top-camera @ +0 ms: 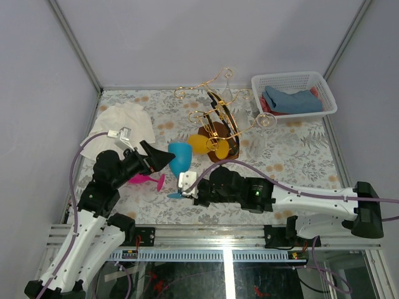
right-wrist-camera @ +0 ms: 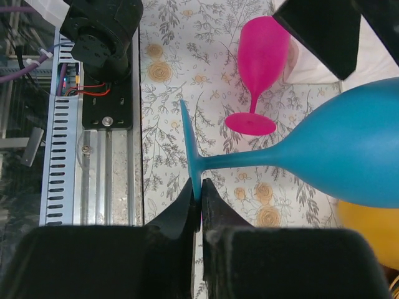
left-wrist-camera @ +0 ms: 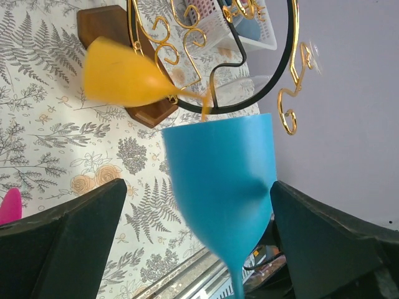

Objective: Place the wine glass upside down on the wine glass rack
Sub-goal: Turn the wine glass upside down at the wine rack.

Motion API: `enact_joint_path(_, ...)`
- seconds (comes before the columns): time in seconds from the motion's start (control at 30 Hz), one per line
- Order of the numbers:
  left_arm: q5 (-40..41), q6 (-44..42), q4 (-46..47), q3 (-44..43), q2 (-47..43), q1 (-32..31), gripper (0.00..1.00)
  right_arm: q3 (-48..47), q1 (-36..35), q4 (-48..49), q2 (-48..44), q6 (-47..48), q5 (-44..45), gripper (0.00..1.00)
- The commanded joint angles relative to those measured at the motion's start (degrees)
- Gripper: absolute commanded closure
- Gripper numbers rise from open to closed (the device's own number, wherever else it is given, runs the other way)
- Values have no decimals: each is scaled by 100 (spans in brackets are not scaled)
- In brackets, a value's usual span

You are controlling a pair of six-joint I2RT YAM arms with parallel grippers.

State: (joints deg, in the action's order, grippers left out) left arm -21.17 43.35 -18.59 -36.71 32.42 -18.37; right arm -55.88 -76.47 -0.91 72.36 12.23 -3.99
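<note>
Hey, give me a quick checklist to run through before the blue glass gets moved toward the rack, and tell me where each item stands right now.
1. Right hand shut on the foot of the blue glass: ok.
2. Left hand open: ok.
3. Its fingers clear of the bowl: cannot tell; one sits very close.
4. Glass turned upside down: not ok; it is held tilted, not inverted.
5. Free arm on the rack: ok; the yellow glass takes one, and some gold arms look bare.
6. Pink glass out of the way: ok; it is well short of the rack.
</note>
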Motion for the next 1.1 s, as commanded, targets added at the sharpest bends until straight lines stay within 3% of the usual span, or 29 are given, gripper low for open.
enact_joint_path(0.0, 97, -334, 68, -200, -85, -9, 0, 196, 2, 373, -509, -597, 360, 100)
enact_joint_path(0.27, 383, -856, -442, -402, -309, -13, 0, 455, 8, 313, -861, -1443, 844, 100)
enact_joint_path(0.63, 615, -1003, -666, -293, -24, -9, 0, 739, 9, 193, -1134, -1482, 1325, 100)
enact_joint_path(0.93, 180, -971, -271, 13, -235, -9, 3, 1035, 9, 108, -1460, -1389, 1138, 100)
enact_joint_path(1.07, -389, -1023, 147, 149, -424, -8, 6, 1125, 9, 159, -1602, -1465, 975, 100)
